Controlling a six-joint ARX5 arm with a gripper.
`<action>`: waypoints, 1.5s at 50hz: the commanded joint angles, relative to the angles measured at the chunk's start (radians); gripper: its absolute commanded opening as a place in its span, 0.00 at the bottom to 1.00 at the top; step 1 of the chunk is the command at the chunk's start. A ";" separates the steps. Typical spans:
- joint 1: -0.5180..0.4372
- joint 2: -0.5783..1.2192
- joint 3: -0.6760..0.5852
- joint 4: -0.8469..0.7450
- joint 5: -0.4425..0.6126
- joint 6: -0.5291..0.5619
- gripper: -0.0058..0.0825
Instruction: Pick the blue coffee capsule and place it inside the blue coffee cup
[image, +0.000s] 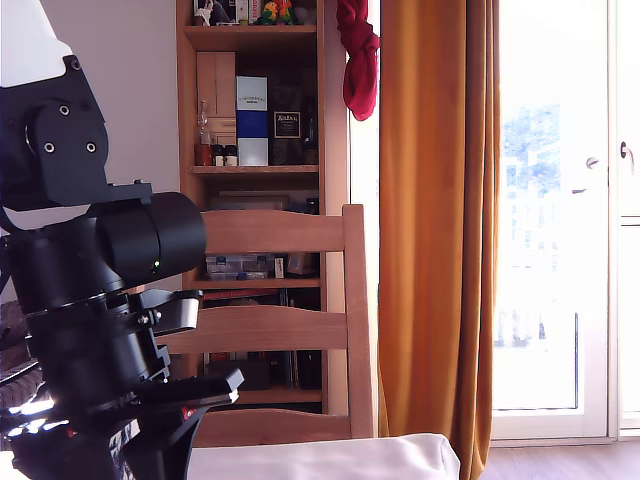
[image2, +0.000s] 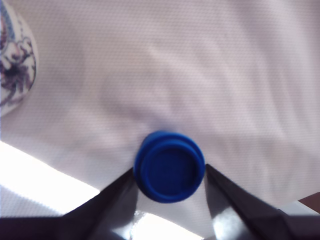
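Note:
In the wrist view the blue coffee capsule (image2: 170, 166), round with a raised rim, sits between my two dark fingers (image2: 117, 192). My gripper (image2: 169, 174) is closing on it, each finger at one side. Part of the blue coffee cup (image2: 12, 65), with its mottled blue-and-white print, shows at the picture's edge, well away from the capsule. The exterior view holds only my black arm (image: 100, 330) at its left; the fingertips, the capsule and the cup lie below that picture.
A white cloth (image2: 200, 75) covers the table (image: 330, 455). Behind the table stand a wooden chair (image: 300, 300), a bookshelf (image: 255, 120) and an orange curtain (image: 435, 220). A bright patch of sunlight (image2: 35, 175) falls on the cloth.

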 joint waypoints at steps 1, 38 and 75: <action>-0.006 0.010 -0.001 0.018 0.002 -0.005 0.26; -0.007 0.010 0.006 0.027 0.001 0.002 0.72; -0.007 0.010 0.031 0.043 0.000 -0.006 0.61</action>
